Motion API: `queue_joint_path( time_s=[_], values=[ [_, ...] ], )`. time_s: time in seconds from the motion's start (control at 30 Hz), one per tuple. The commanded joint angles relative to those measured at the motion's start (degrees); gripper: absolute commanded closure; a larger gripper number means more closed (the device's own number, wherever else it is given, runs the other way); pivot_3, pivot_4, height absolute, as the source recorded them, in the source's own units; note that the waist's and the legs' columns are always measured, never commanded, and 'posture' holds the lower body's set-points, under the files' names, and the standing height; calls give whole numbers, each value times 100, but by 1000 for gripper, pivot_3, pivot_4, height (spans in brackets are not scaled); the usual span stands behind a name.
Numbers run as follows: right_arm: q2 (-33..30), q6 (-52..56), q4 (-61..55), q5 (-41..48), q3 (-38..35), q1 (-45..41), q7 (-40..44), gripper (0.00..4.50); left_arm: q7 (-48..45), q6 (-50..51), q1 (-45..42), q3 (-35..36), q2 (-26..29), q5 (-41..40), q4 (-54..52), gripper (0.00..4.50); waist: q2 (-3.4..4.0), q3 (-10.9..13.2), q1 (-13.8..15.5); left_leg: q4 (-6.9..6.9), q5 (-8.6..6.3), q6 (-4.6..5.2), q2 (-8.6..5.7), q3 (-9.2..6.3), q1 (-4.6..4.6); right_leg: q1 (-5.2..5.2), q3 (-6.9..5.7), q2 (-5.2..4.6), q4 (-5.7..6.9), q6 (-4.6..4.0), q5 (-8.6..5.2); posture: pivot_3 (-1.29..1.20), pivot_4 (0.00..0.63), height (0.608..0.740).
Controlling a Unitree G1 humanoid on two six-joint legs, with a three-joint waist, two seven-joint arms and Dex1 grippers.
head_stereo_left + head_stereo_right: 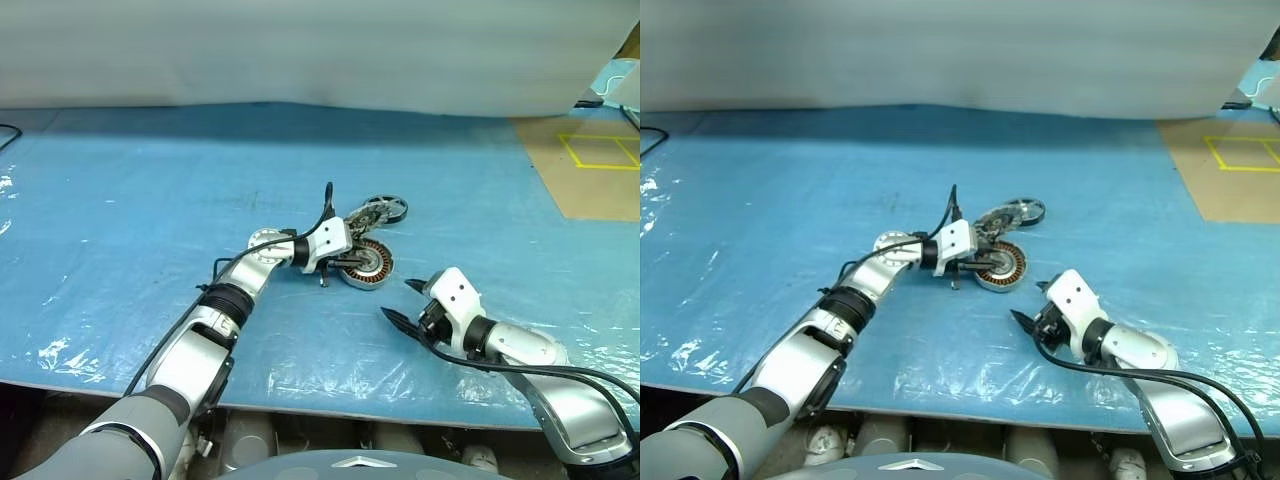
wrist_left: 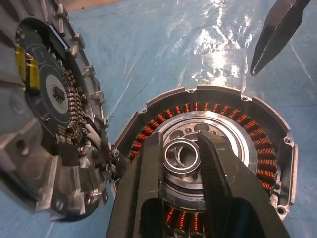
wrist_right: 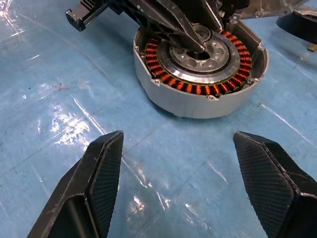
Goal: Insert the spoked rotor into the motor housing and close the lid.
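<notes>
Left pincer [image 2: 181,163]: narrow, gripping a small metal ring over the housing [image 3: 198,104] hub.
Right pincer [image 3: 190,183]: wide, empty, near housing.
Rotor [image 1: 383,209]: behind housing.

The two head views looked forward and down from above over the blue-covered table [image 1: 120,200], taking in both arms at a distance. The left wrist view faced close down into the motor housing [image 2: 277,144]. The right wrist view looked at the same housing from nearby, low over the table. All four views shared that housing.
</notes>
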Motion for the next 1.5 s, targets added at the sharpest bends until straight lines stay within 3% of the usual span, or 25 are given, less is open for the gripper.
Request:
queue_joint_path(
  time_s=[0.03,1.07,1.3,1.5],
  values=[
    [6,50,-245,47,-57,-48,-17,822,-44,27,48,-135,-16,144,35,3835,0,0,0,0,0,0,0,0,0,0,0,0,0,0,0,0,150,740],
    [13,-161,2,-59,-41,-23,40,822,-174,-47,135,-150,-53,113,122,3835,0,0,-10,-6,0,0,0,0,1,0,0,1,-5,2,-3,0,150,740],
    [31,-123,-23,-64,-14,-56,22,822,192,-88,26,-24,-88,158,211,1520,0,0,-11,-8,0,0,0,0,0,-1,-1,1,-7,13,2,0,150,740],
    [8,-18,-143,-13,-62,-61,24,822,-145,266,1,277,33,-339,-223,1520,-1,1,-11,-6,0,0,-1,0,0,-1,1,1,-6,8,-1,0,150,740]
  ],
)
